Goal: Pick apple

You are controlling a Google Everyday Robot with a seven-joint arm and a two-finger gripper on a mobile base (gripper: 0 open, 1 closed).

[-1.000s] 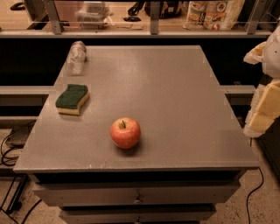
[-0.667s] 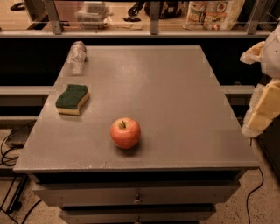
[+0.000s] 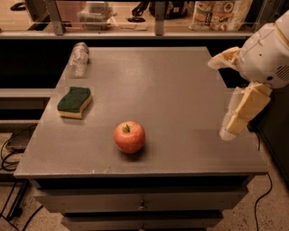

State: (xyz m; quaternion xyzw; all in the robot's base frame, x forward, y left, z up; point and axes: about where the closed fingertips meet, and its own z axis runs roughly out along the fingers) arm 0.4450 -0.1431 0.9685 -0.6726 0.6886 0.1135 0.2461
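Starting at the far left of the frame, dark cables [image 3: 10,155] lie on the floor beside the cabinet. On the grey tabletop [image 3: 171,90], at its left edge, sits a green-and-yellow sponge [image 3: 75,102], lying flat with the green side up. Behind it, toward the upper left corner of the tabletop, a clear plastic bottle [image 3: 79,57] rests on its side, well apart from the sponge.

Moving toward the middle, here's the apple [image 3: 129,137]: red-orange with a yellowish blush, stem up in its dimple. It stands on the tabletop near the front edge, a little left of centre in the lower half of the frame. It is well apart from the sponge and touches nothing but the surface under it. Below the front edge, the cabinet's drawers [image 3: 142,205] show, each with a small knob in the middle.

Along the top of the frame runs a shelf behind a rail, with printed packages [image 3: 216,13] at the upper right.

And at the right edge, the gripper [image 3: 219,99]: it hangs over the right side of the tabletop on a white arm. Its jaws are spread wide and hold nothing, one reaching toward the upper left, the other pointing down at the tabletop's right edge. It is well apart from the apple.
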